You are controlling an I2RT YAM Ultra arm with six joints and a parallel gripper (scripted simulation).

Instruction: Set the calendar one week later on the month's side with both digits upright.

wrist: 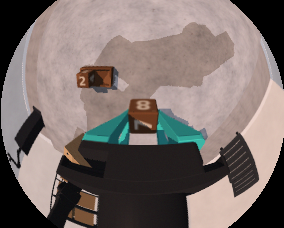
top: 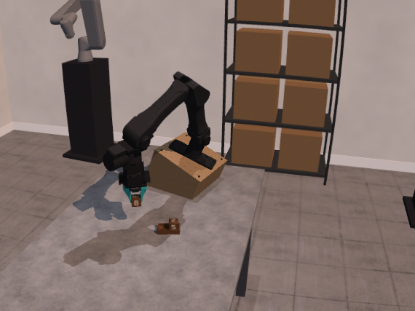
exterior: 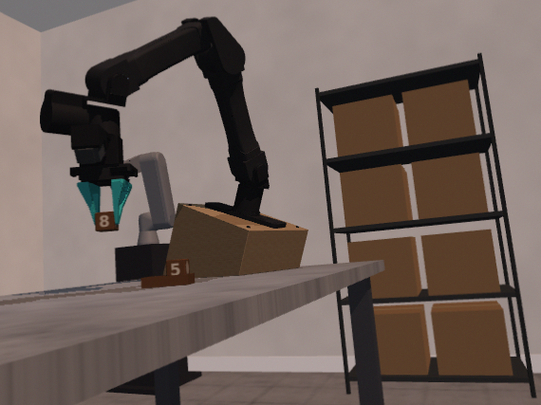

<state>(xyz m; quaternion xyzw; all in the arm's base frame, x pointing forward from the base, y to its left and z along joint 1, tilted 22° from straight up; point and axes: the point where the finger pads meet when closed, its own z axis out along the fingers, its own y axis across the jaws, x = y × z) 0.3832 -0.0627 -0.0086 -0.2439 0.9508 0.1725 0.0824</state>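
Observation:
The gripper (top: 135, 196) (exterior: 106, 215) (wrist: 143, 120) has teal fingers shut on a brown cube (top: 136, 202) (exterior: 103, 221) (wrist: 143, 107). It holds the cube in the air, up and to the left of the tray in the top and exterior views. An upright 8 faces the top and exterior views; another digit on the cube is partly shadowed in the wrist view. The brown tray (top: 163, 231) (exterior: 157, 283) (wrist: 106, 68) lies flat on the table. The other cube (top: 173, 226) (exterior: 176, 268) (wrist: 83, 80) stands in its right part, with an upright 5 facing the cameras and a 2 on top. No month name is legible.
The wooden base block (top: 171, 177) (exterior: 209, 245) (wrist: 75, 150) under the arm stands behind the tray. The table's right edge (top: 256, 205) is to the tray's right. Shelves with boxes (top: 253, 146) (exterior: 457, 266) and a grey arm on a black pedestal (top: 87, 110) stand beyond the table.

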